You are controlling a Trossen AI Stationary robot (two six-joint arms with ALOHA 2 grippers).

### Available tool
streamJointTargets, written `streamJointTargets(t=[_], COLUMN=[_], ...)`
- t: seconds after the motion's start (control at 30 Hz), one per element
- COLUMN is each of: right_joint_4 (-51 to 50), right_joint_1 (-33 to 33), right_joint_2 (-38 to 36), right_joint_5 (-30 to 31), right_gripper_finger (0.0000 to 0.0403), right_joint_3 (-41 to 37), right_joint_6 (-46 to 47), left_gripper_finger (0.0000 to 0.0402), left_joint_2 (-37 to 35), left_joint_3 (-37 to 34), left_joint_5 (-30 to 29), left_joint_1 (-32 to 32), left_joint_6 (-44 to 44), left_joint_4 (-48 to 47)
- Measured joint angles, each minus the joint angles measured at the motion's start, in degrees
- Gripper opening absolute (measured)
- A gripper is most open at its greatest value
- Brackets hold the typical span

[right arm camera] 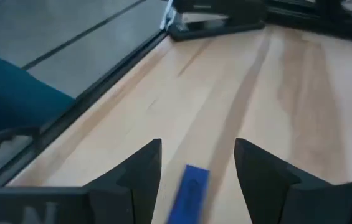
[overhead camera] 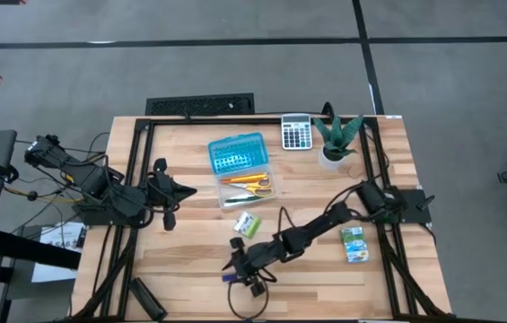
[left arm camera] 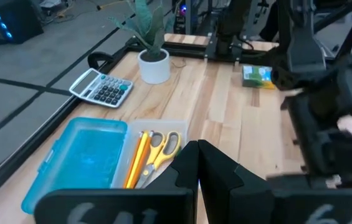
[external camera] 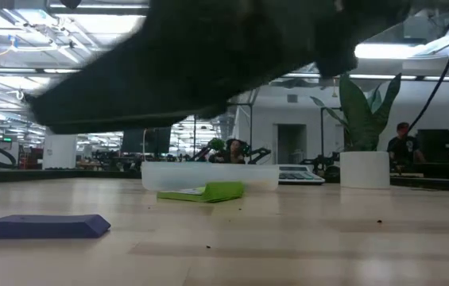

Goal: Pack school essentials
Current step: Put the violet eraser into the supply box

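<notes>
My right gripper is open and low over the table's near middle. Its fingers stand on either side of the tiny blue piece, which lies flat on the wood. The green-white block lies flat behind it. The open pencil case holds the yellow-handled scissors and the orange and yellow pencils. The green-blue packet lies to the right. My left gripper is shut and waits at the table's left. A green pen shows in the case.
The case's blue lid lies open toward the far edge. A grey calculator and a potted plant stand at the far right. A black object lies at the near left corner. Bare wood stretches along the near edge.
</notes>
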Motion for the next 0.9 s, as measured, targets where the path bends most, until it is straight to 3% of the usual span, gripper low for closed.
streamJointTargets(t=[0.47,0.57,0.77,0.9], right_joint_4=[0.2,-1.8,-4.0,-3.0], right_joint_1=[-0.5,-1.1,-2.2,-2.4], right_joint_2=[8.6,8.6,8.5,8.5], right_joint_5=[-1.9,-2.0,-2.6,-2.6], right_gripper_finger=[0.0198,0.0160,0.0039,0.0026], right_joint_3=[2.2,2.2,1.5,0.6], right_joint_6=[4.9,4.7,4.4,4.4], left_gripper_finger=[0.0000,0.0000,0.0000,0.0000], left_joint_2=[0.0,0.0,0.0,0.0], left_joint_3=[0.0,0.0,0.0,0.0], left_joint_5=[0.0,0.0,0.0,0.0], left_joint_1=[0.0,0.0,0.0,0.0], left_joint_6=[-1.3,-1.3,-1.4,-1.3], left_joint_4=[-0.3,-0.3,-0.3,-0.3])
